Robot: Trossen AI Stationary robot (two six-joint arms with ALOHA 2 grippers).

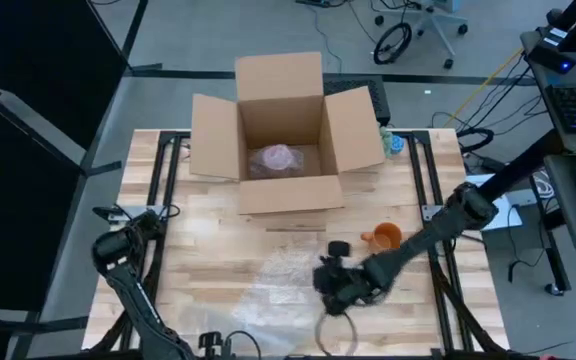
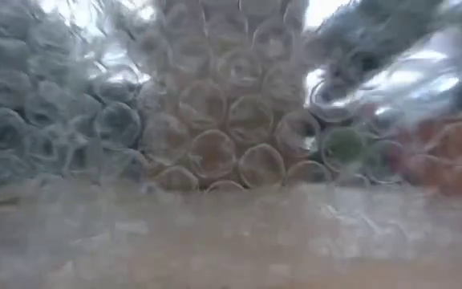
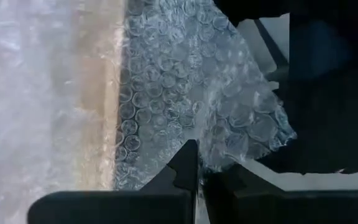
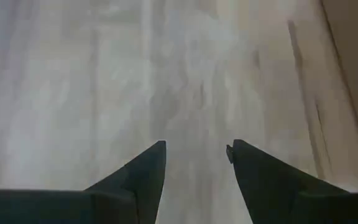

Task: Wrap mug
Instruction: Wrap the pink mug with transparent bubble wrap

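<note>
Orange mug sits on the wooden table, right of centre in the high view, just below the open cardboard box, which already holds a bubble-wrapped bundle. Mug is bare, not yet on the wrap.

Bubble wrap sheet lies flat, lower centre of the high view, left of the mug and apart from it. The low view is filled by the sheet, so its near edge looks lifted in front of that camera.

Right gripper is low over the table at the sheet's right edge, lower centre-right in the high view; fingers spread, nothing between them. Left gripper is at the bottom edge of the high view, fingers pressed together, pinching the sheet's near edge by the look of the left wrist view.

Judgement: step in hand is positioning the sheet for the mug.
- Left should keep its pinch and hold tension so the wrap doesn't slide.
- Right should take the mug by the body, not the handle, and set it on the sheet near one edge, leaving enough to roll over.
- Risk: thin wrap bunches or drags if the right fingers catch it.
</note>
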